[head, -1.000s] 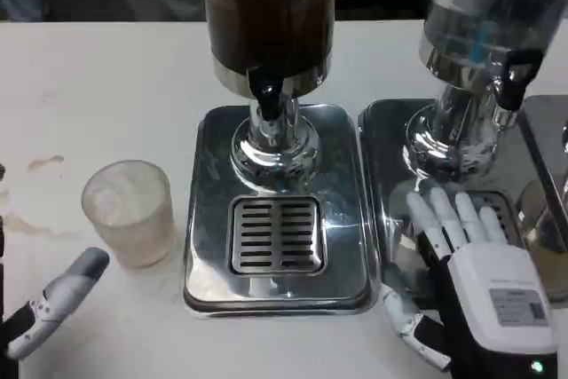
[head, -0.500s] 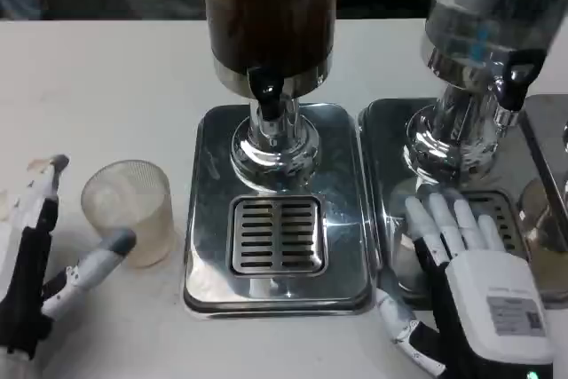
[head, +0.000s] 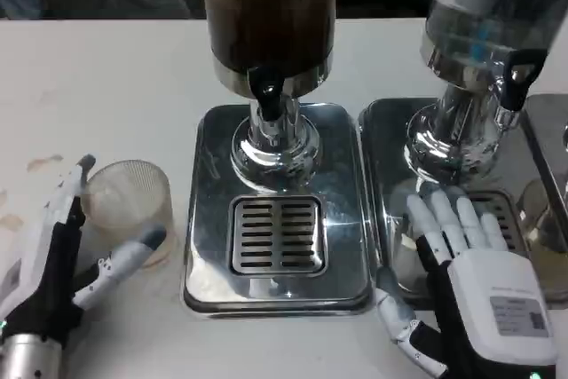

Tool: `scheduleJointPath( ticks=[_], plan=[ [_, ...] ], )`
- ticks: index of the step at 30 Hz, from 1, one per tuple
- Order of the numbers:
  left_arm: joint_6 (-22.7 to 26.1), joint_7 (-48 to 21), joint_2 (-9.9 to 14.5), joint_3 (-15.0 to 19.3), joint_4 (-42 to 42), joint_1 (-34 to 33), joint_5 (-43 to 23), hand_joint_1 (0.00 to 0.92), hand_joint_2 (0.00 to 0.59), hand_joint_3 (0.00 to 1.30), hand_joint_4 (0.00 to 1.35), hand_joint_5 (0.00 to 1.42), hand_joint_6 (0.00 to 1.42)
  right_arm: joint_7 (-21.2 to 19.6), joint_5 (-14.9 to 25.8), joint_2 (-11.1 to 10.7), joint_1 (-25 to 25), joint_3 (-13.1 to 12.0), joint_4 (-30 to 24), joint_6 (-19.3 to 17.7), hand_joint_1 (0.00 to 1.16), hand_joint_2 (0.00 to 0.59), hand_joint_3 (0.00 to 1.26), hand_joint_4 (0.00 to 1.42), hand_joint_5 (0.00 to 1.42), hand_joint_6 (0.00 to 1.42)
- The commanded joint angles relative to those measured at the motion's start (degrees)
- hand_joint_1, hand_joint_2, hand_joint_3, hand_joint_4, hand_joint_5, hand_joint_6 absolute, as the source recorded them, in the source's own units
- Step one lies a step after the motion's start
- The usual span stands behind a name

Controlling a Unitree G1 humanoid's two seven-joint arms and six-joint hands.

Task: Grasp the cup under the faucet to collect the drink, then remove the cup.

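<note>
White tabletop carries a steel drip tray under the dark drink dispenser. Left of the tray stands the frosted cup, between the spread fingers and thumb of the left hand, which brackets it loosely. Right of the tray, the right hand hovers with fingers apart, holding nothing.

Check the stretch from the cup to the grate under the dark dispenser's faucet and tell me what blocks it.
Nothing visible blocks it. The cup stands on the white table, left of the drip tray. The grate under the faucet is bare. The left hand flanks the cup, fingers apart, on its left and front.
</note>
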Motion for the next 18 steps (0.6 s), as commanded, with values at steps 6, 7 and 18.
scheduleJointPath(
  ticks=[6,7,18],
  plan=[
    [-1.1,1.5,-0.2,-1.9,3.5,-3.6,0.2,0.177,0.002,0.00,0.00,0.00,0.00,0.6,-0.3,0.4,1.3,0.1,-2.2,1.1,0.35,0.498,0.09,0.00,0.00,0.00],
    [-0.9,1.2,-0.1,-2.3,3.8,-3.9,0.3,0.178,0.002,0.00,0.00,0.00,0.00,0.5,-0.2,0.4,1.5,0.1,-2.3,1.1,0.35,0.498,0.09,0.00,0.00,0.01],
    [-1.1,-0.7,-0.5,-3.2,5.6,-4.9,-0.8,0.268,0.015,0.00,0.00,0.04,0.04,0.3,0.0,1.2,2.4,0.0,-2.7,1.6,0.37,0.488,0.09,0.00,0.00,0.05]
  ],
)
